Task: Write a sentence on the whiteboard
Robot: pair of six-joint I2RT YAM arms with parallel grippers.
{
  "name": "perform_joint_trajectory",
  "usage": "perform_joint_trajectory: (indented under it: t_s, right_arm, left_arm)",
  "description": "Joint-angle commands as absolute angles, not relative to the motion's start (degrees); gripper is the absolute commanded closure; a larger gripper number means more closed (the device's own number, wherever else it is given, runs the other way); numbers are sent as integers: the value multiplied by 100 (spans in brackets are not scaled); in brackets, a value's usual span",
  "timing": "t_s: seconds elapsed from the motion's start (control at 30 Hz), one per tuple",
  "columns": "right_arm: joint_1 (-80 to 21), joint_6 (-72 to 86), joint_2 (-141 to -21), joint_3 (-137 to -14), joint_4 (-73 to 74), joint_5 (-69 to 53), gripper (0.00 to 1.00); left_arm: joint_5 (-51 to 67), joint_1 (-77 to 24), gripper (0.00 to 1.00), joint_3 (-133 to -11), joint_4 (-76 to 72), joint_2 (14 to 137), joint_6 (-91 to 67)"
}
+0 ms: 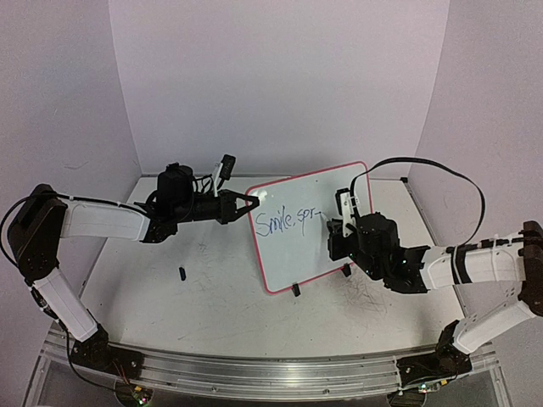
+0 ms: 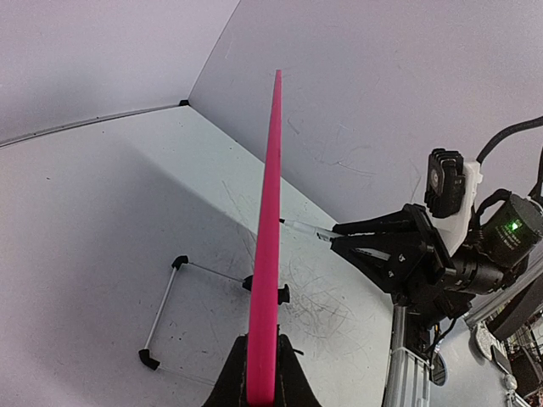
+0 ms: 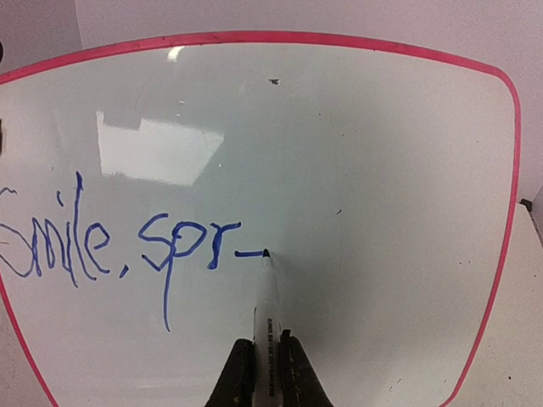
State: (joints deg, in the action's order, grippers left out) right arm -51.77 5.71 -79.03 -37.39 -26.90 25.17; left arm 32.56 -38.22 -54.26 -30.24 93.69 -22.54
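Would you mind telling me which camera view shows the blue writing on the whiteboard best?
The right wrist view: the writing faces the camera, large and legible as "Smile, spr", on the whiteboard. The top external view shows it small. The left wrist view sees the whiteboard edge-on, so no writing.

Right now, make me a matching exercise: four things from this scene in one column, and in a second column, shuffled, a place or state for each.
Column one
1. left gripper
2. right gripper
3. marker
4. small black piece

Column two
A. lies loose on the table
B. tip on the whiteboard, after "spr"
C. shut on the whiteboard's pink rim
D. shut on the marker

Pairs: 1-C, 2-D, 3-B, 4-A
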Motion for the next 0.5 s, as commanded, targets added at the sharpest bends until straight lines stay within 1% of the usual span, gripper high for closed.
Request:
perform_joint_trajectory:
  t_s: [0.0, 0.47]
  right_arm:
    - [-5142, 461, -8016, -3920, -3090, 2640, 100]
    - [-5142, 366, -8041, -3888, -3102, 2291, 100]
  left_arm:
    - [3335, -3946, 100, -5353, -2399, 9360, -1775]
    - [3337, -3946, 100, -5355, -2399, 9348, -1775]
